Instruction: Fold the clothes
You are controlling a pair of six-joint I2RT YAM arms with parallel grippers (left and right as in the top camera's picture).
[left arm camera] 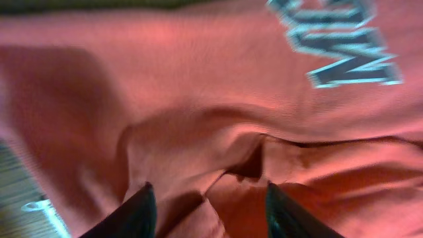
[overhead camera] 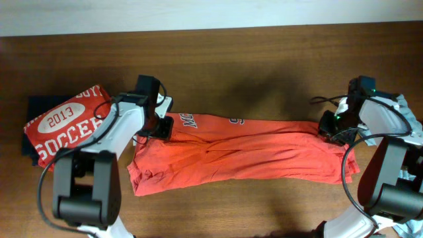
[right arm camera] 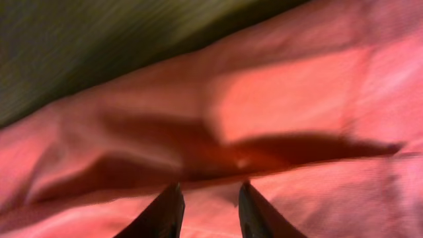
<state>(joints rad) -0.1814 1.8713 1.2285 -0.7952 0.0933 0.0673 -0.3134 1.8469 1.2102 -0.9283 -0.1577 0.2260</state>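
Two tools sit at opposite ends of the long orange cotton shirt (overhead camera: 244, 155), which lies as a band running left to right across the brown wooden bench (overhead camera: 231, 59). My left tool (overhead camera: 160, 127) hangs over its far left corner, spread wide and holding nothing. My right tool (overhead camera: 327, 127) is over the far right corner, its gap narrower and seemingly empty. The grey lettering (left arm camera: 350, 46) reads perhaps "MC". The folded red shirt (overhead camera: 63, 125) further left says "2013 SOCCER".
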